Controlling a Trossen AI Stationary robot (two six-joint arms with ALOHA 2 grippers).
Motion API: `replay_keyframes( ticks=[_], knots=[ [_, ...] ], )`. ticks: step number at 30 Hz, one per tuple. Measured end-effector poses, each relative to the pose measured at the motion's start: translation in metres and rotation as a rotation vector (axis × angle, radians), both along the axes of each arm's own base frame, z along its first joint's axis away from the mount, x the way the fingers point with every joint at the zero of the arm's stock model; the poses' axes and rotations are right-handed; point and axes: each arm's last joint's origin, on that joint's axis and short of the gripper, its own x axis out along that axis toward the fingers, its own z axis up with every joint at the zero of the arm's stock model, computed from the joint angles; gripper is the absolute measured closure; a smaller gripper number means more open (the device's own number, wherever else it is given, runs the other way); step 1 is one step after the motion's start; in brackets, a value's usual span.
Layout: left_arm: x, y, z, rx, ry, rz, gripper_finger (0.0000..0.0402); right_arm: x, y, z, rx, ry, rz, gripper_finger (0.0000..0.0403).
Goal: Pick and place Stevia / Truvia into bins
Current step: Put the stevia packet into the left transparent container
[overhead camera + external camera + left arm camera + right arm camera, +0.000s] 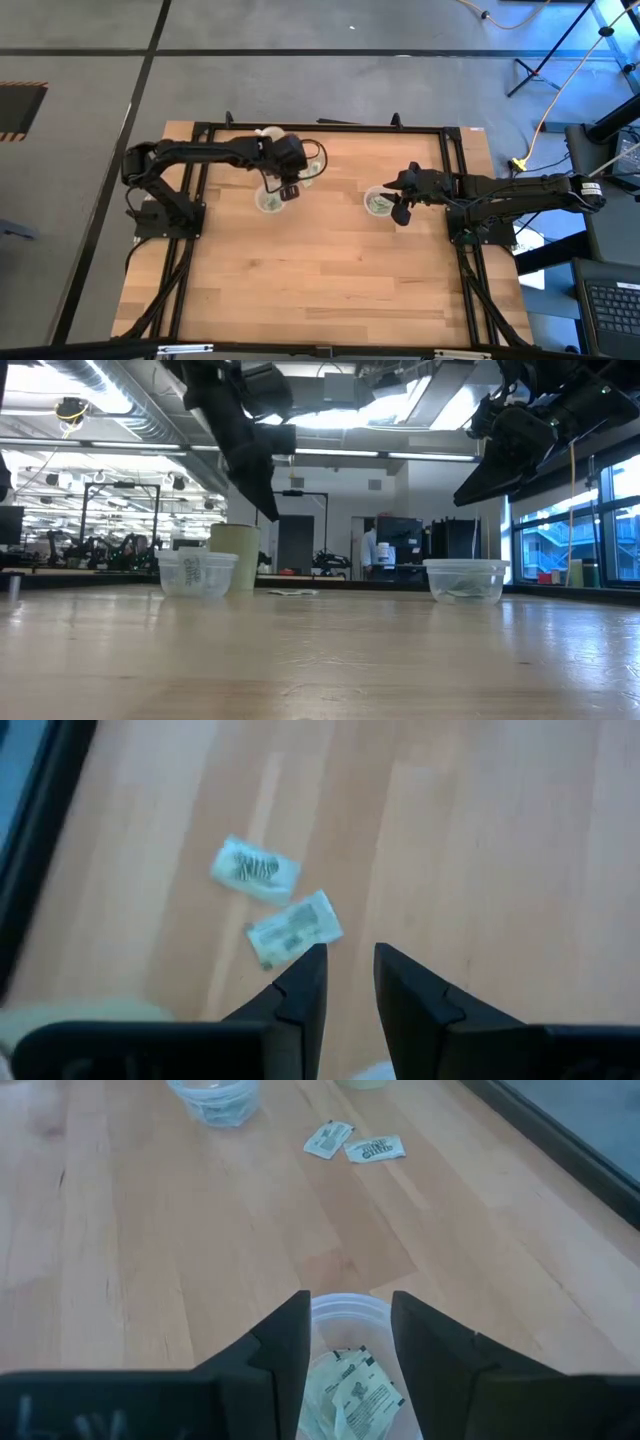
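Two Stevia packets (255,870) (293,927) lie flat on the wooden table, also seen in the right wrist view as packets (328,1138) (375,1148). My left gripper (350,955) hangs open above the table, between the left bin (270,202) and these packets, with nothing between its fingers. The left bin (197,572) holds a packet. My right gripper (350,1305) stands open just above the right bin (350,1380), which holds several packets; it touches nothing.
An opaque cream cup (268,135) stands behind the left bin, near the table's far edge. A black frame (330,127) runs around the table. Bare wood (320,280) fills the near half of the table.
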Motion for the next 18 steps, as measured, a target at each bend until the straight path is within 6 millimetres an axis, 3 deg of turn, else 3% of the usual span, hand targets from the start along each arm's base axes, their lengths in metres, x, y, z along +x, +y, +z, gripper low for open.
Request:
replay_keyframes(
  ticks=[5,9,13,18],
  knots=[
    [0.009,0.006,-0.016,-0.042,0.013,-0.154,0.0313,0.000,0.000,0.000,0.000,0.000,0.001,0.0258],
    [0.018,0.009,-0.042,-0.054,0.069,-0.254,0.0291,0.000,0.000,0.000,0.000,0.005,0.001,0.0258],
    [0.027,0.015,-0.063,0.034,0.127,-0.214,0.0272,0.000,0.000,0.000,-0.001,0.007,0.002,0.0258],
    [0.032,0.026,-0.073,0.087,0.132,-0.139,0.0278,0.000,0.000,-0.001,-0.003,0.008,0.003,0.0258]
  ],
)
